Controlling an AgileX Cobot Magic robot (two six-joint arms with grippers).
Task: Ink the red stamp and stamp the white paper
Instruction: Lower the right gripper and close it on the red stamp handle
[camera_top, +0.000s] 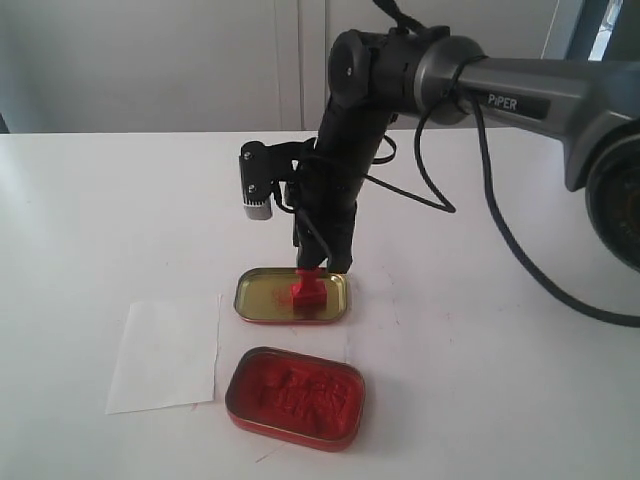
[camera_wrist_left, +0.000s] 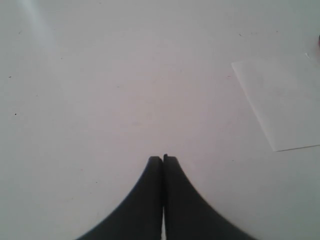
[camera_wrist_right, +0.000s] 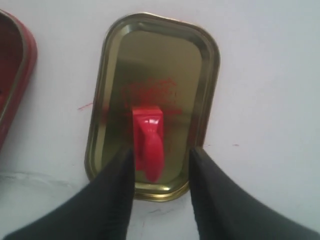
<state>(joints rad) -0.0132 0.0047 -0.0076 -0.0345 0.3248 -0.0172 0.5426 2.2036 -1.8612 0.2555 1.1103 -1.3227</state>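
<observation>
The glossy red stamp (camera_wrist_right: 147, 140) is flanked by the released right end effector (camera_wrist_right: 162, 152); the white paper (camera_top: 165, 355) is shown only in other views.

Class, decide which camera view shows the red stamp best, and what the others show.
The right wrist view: the red stamp fills the middle, standing in the gold lid within the open right claw. The exterior view shows it small beneath the arm. The left wrist view misses it.
</observation>
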